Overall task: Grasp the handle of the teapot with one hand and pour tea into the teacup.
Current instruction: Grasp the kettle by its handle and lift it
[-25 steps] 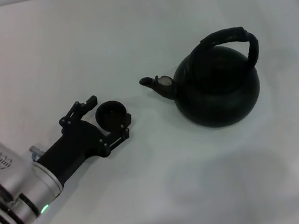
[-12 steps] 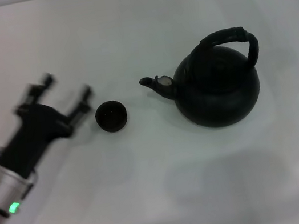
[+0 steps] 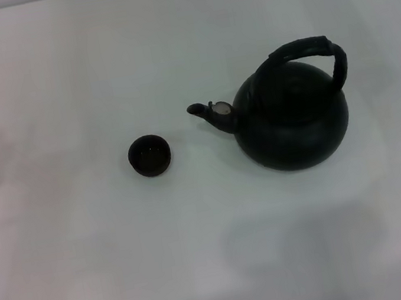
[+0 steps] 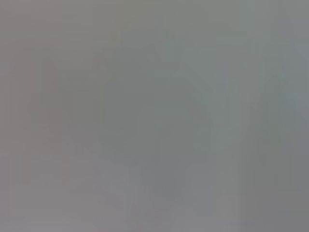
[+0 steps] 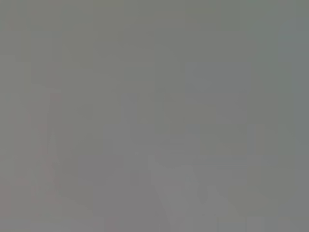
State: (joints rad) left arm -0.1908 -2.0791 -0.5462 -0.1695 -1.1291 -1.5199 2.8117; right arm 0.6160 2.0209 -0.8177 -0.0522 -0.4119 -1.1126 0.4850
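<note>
In the head view the teapot [image 3: 292,122] stands toward the right edge of the white table [image 3: 91,278], its handle [image 3: 313,54] arching above and its spout aimed left at the teacup [image 3: 149,155], which sits apart near the middle. No gripper shows here, so I judge the right arm is nearer the handle. Both wrist views show only grey blur, so I cannot tell how either pincer stands.

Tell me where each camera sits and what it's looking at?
Head view: on the robot's head, looking down at the table, with the teacup left of the teapot, the spout toward the cup; no arm shows.
Left wrist view: on the left wrist; only flat grey, no tool.
Right wrist view: on the right wrist; likewise grey.
Both wrist views share that blankness.
</note>
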